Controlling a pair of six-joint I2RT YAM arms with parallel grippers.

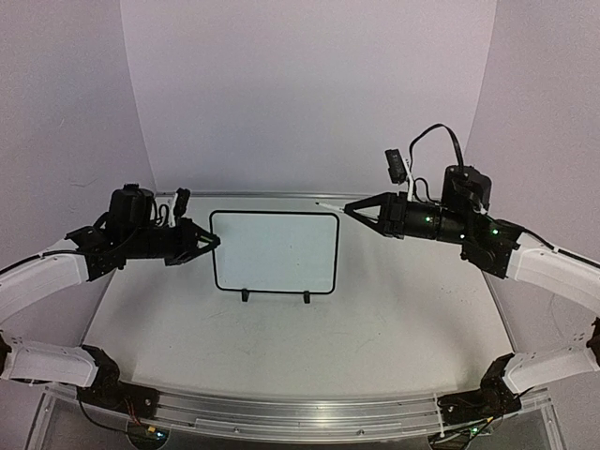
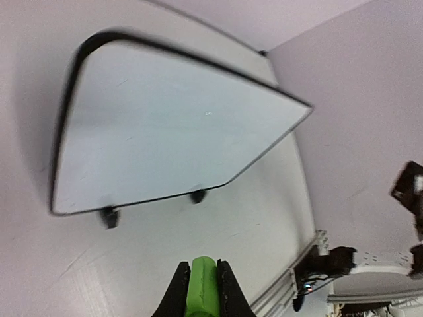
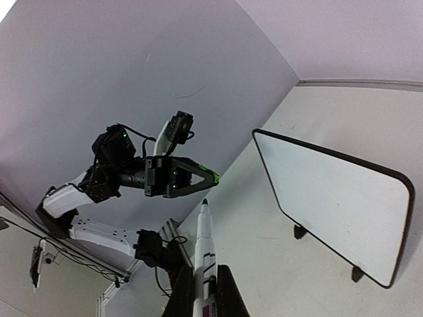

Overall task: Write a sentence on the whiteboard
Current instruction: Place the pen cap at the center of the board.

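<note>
- The pale table (image 1: 403,319) carries everything, with both arm bases bolted along its near edge.
- The whiteboard (image 1: 275,251) stands upright on its two small black feet, a little beyond mid-table and between the two grippers. Its black rounded frame encloses a plain white face, seen from both wrist views as well (image 2: 178,125) (image 3: 337,198).
- The left arm (image 1: 42,281) reaches in from the left and the right arm (image 1: 553,272) from the right, both with forearms raised above the table.
- The left gripper (image 1: 211,242) hangs just beside the board's left edge, pointing right. Its jaws are clamped on a green cap (image 2: 200,287), whose rounded end pokes out between the fingers.
- The right gripper (image 1: 352,209) sits near the board's upper right corner, pointing left. Its jaws are closed on a marker (image 3: 205,244).
- The marker has a white barrel and a bare pointed tip that sticks out past the fingertips. From above, the tip lies just over the board's top edge, and I cannot tell whether it touches.
</note>
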